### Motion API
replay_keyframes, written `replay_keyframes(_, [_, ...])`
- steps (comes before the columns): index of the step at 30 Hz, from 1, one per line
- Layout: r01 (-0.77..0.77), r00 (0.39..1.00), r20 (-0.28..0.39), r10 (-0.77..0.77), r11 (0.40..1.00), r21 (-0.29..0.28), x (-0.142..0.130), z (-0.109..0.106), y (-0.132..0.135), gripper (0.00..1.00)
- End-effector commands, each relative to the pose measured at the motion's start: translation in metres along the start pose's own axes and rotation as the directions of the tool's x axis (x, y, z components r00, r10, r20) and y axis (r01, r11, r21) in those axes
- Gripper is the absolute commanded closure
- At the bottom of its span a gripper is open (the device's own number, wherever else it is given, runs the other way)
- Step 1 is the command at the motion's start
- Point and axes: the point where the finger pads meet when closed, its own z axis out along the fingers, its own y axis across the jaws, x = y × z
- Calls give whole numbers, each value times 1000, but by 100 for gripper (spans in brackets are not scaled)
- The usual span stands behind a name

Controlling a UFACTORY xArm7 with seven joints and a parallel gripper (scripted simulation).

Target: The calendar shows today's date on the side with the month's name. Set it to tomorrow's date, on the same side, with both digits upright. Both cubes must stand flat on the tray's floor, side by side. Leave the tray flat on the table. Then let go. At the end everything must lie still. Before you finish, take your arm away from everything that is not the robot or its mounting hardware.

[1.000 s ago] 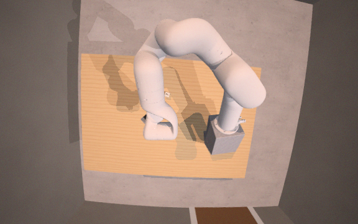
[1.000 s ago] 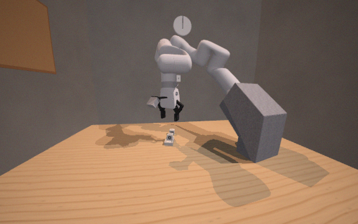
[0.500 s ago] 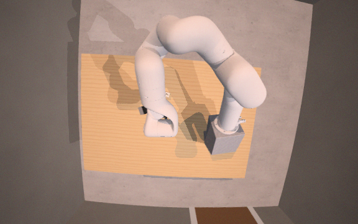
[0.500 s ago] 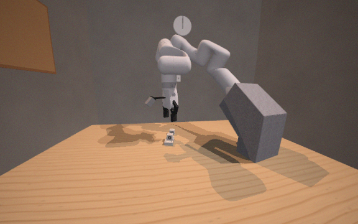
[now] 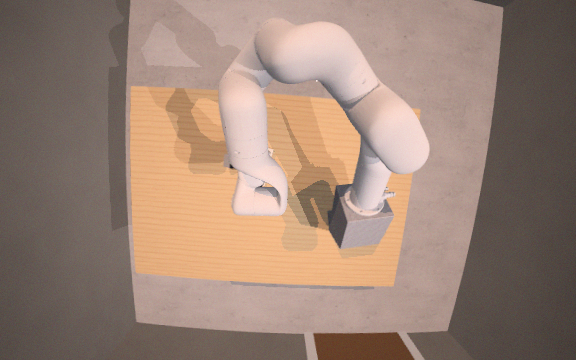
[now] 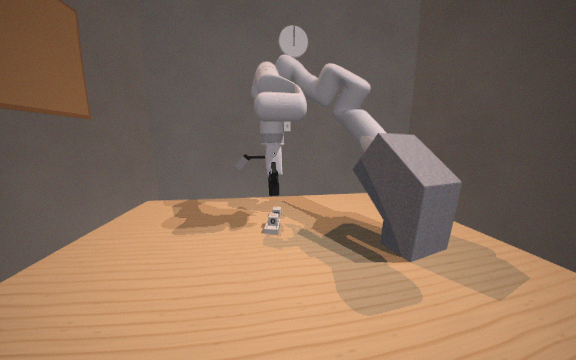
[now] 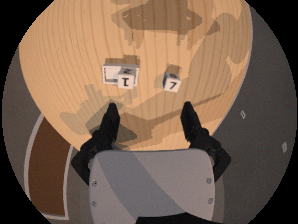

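Note:
The white tray (image 6: 270, 231) (image 7: 111, 74) lies on the table. One white cube (image 6: 273, 220) (image 7: 126, 80) is at one end of the tray; it shows a 1 on the face toward the wrist camera and a 0 in the exterior view. The other cube (image 6: 276, 211) (image 7: 171, 83) stands on the table outside the tray, apart from it, and shows a 7 in the wrist view. My gripper (image 6: 273, 192) (image 7: 150, 109) is open and empty, high above the table. Its fingers line up one behind the other in the exterior view. In the top view the arm hides the tray.
The arm's grey base block (image 5: 363, 230) (image 6: 415, 200) stands on the wooden table (image 5: 183, 235) (image 6: 168, 300), to the right in the top and exterior views. The arm arches over the table and casts broad shadows on it.

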Motion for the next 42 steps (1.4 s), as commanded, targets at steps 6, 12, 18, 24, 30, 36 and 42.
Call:
replay_keyframes(6, [-291, 956, -20, 291, 957, 4, -1, 1, 8, 0])
replay_keyframes(12, [-454, 891, -19, 454, 891, 7, -2, 2, 13, 0])
replay_keyframes(18, [-568, 823, -17, 568, 823, 10, -3, 3, 16, 0])
replay_keyframes(24, [-715, 699, -14, 715, 699, 13, -4, 4, 22, 0])
replay_keyframes(30, [-826, 563, -10, 827, 563, 15, -5, 5, 27, 0])
replay_keyframes(36, [-876, 482, -7, 876, 482, 16, -6, 6, 29, 0])
replay_keyframes(42, [-953, 303, -2, 953, 303, 16, -8, 7, 34, 0])
